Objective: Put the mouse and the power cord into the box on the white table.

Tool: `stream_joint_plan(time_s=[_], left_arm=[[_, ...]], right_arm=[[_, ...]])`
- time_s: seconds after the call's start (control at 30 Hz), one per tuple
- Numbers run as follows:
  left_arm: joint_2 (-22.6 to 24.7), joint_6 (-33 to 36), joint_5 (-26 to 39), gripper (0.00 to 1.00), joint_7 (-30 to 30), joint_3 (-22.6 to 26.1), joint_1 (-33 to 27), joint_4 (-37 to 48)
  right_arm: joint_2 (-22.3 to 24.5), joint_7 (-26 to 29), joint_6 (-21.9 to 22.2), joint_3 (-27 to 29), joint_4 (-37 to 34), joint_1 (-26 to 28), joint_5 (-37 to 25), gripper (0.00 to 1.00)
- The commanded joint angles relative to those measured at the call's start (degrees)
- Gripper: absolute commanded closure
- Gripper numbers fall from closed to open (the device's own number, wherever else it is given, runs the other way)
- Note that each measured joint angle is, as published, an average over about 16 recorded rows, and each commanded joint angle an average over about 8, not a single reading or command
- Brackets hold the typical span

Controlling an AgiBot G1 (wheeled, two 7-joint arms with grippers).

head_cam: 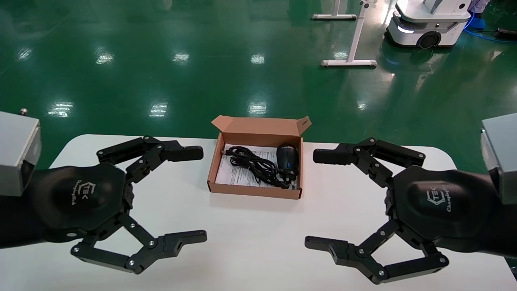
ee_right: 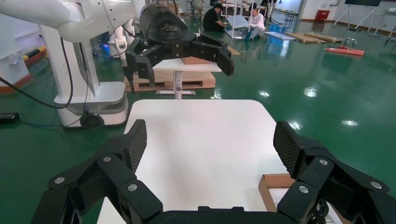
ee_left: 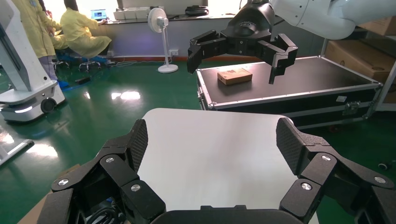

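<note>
The open brown cardboard box [head_cam: 254,190] stands at the middle of the white table [head_cam: 250,238], lid tilted back. Inside it the black mouse [head_cam: 287,158] lies at the right side, and the coiled black power cord [head_cam: 252,165] lies to its left, a plug end near the mouse. My left gripper [head_cam: 201,194] hovers open to the left of the box, nothing between its fingers. To the right of the box my right gripper [head_cam: 313,199] is open and empty as well. The right wrist view shows a corner of the box [ee_right: 273,186] beside one finger.
A printed paper sheet [head_cam: 234,173] lines the box bottom. Beyond the table's far edge is green floor with a white stand base [head_cam: 349,62] and a mobile robot base [head_cam: 428,28]. A black flight case [ee_left: 299,91] carrying a small carton [ee_left: 235,75] lies past the table's right end.
</note>
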Motion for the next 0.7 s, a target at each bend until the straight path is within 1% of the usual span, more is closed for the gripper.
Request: stream_joint_plan(time_s=[0.03, 0.7], left_arm=[[0.0, 0.0, 0.0, 0.00, 0.0, 0.0, 0.0, 0.0], [0.0, 0.0, 0.0, 0.00, 0.0, 0.0, 0.0, 0.0]], right_arm=[[0.0, 0.0, 0.0, 0.0, 0.0, 0.0, 0.0, 0.00], [0.0, 0.0, 0.0, 0.0, 0.0, 0.0, 0.0, 0.00]])
